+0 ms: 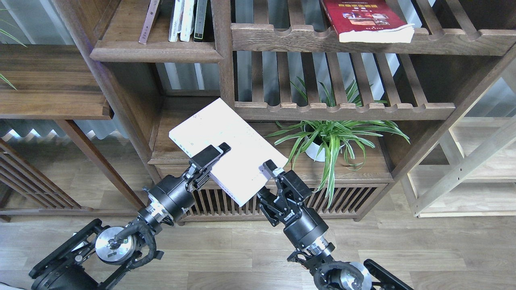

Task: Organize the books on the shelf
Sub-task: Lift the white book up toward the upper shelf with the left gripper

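Note:
My left gripper (213,155) is shut on the near-left edge of the white book (225,137) and holds it flat and tilted in front of the bookcase, above the low cabinet. My right gripper (269,173) is at the book's lower right edge. One of its fingers (271,166) lies on that edge and the other is just below it. The red book (363,18) lies flat on the top slatted shelf at the right. The solid shelf (157,52) at upper left holds several upright books and a leaning book (149,20) with a dull mauve spine.
A potted spider plant (326,137) stands on the low cabinet top (177,157), right of the held book. A slatted shelf rail (342,110) runs to the right of the book's far corner. A bookcase post (223,60) stands beyond it. Wooden floor lies below.

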### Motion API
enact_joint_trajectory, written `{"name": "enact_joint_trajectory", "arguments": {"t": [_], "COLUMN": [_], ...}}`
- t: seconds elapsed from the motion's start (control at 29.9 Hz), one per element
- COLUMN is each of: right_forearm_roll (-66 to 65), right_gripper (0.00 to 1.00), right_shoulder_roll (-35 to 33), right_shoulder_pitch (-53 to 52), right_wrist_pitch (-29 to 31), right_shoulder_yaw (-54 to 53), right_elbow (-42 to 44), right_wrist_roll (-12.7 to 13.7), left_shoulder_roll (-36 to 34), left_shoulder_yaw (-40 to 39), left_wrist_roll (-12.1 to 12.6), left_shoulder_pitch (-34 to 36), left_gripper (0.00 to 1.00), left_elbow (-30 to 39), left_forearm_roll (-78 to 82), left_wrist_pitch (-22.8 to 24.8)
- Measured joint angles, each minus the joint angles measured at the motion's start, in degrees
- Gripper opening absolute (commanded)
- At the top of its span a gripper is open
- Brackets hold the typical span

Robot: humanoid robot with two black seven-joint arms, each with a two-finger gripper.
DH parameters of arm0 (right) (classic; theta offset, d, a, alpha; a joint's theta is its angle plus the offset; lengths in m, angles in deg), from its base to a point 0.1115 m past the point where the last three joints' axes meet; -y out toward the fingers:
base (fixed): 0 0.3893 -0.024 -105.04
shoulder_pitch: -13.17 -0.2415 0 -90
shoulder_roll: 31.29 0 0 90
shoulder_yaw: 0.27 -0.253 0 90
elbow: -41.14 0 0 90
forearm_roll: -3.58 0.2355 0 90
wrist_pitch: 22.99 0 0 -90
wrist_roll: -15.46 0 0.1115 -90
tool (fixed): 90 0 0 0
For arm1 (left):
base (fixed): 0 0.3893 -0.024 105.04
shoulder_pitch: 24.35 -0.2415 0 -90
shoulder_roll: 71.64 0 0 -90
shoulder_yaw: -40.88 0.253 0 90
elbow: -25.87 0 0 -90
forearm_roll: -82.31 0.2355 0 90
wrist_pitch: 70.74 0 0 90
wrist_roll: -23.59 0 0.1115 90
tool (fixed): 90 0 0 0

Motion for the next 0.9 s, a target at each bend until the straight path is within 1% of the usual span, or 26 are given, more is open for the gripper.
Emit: {"name": "enact_joint_trajectory", "arguments": {"t": [0.07,0.23,0.3,0.47,0.6,0.77,0.9], "right_forearm_roll": [0.01,0.01,0.01,-0.17,-0.71,-1.31,-2.69], "right_gripper": [0.92,0.93,0.92,0.92,0.92,0.92,0.93], "right_shoulder_roll": [-0.11,-0.41,-0.53,-0.94,-1.34,-1.95,-2.01], "right_shoulder_pitch": [0.01,0.4,0.42,0.22,0.16,-0.62,-2.1], "right_wrist_pitch": [0.0,0.0,0.0,0.0,0.0,0.0,-0.05], "right_shoulder_yaw": [-1.47,-5.81,-6.76,-7.49,-7.59,-8.99,-10.85], "right_elbow": [0.21,0.59,0.73,2.66,3.57,6.2,9.12], "right_wrist_roll": [-0.02,-0.02,-0.02,-0.07,-0.11,-0.12,-0.12], "left_shoulder_roll": [-1.06,-5.32,-7.12,-10.48,-11.27,-13.08,-17.34], "left_shoulder_yaw": [-0.01,-0.02,-0.19,-0.95,-3.99,-8.28,-10.9], "left_wrist_roll": [0.0,-0.48,-0.92,-2.28,-2.86,-2.92,-2.67], "left_shoulder_pitch": [-0.01,-1.19,-1.87,-2.61,-3.57,-4.77,-4.89], "left_gripper": [0.04,0.05,0.05,0.05,0.05,0.04,0.03], "left_elbow": [1.52,7.17,8.98,10.85,13.67,16.22,17.1], "left_forearm_roll": [0.81,6.75,10.09,20.42,26.81,33.29,35.87], "left_wrist_pitch": [0.03,0.86,2.39,6.93,8.23,9.81,10.33]}}
